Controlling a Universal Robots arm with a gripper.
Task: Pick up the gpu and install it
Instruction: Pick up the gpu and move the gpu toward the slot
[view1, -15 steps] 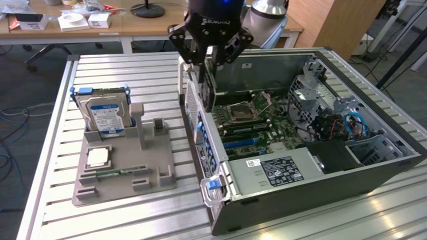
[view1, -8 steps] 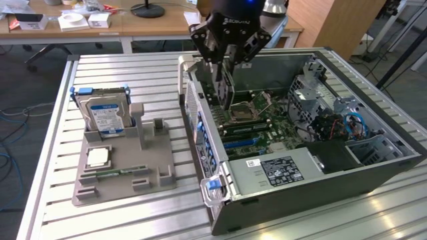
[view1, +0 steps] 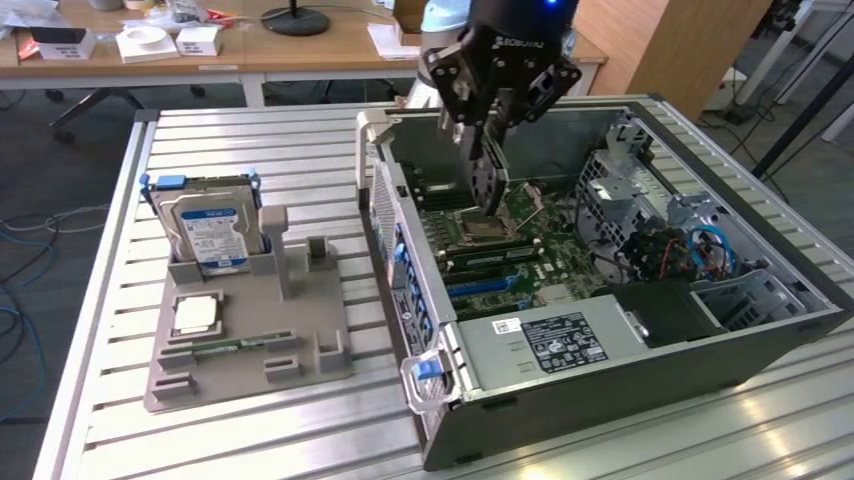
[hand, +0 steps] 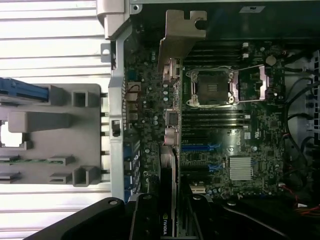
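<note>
The end effector is pinching the gpu upright above the motherboard, with its bracket clear of the case and not yet seated.

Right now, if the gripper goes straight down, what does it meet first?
The gripper holds the gpu, whose edge would touch first, probably the motherboard beside the CPU socket; depth is unclear.

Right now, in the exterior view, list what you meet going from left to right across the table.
hard drive → grey holder's upright post → computer case's side wall → gpu hanging on edge from the gripper over the motherboard → metal drive cage → blue cables
</note>
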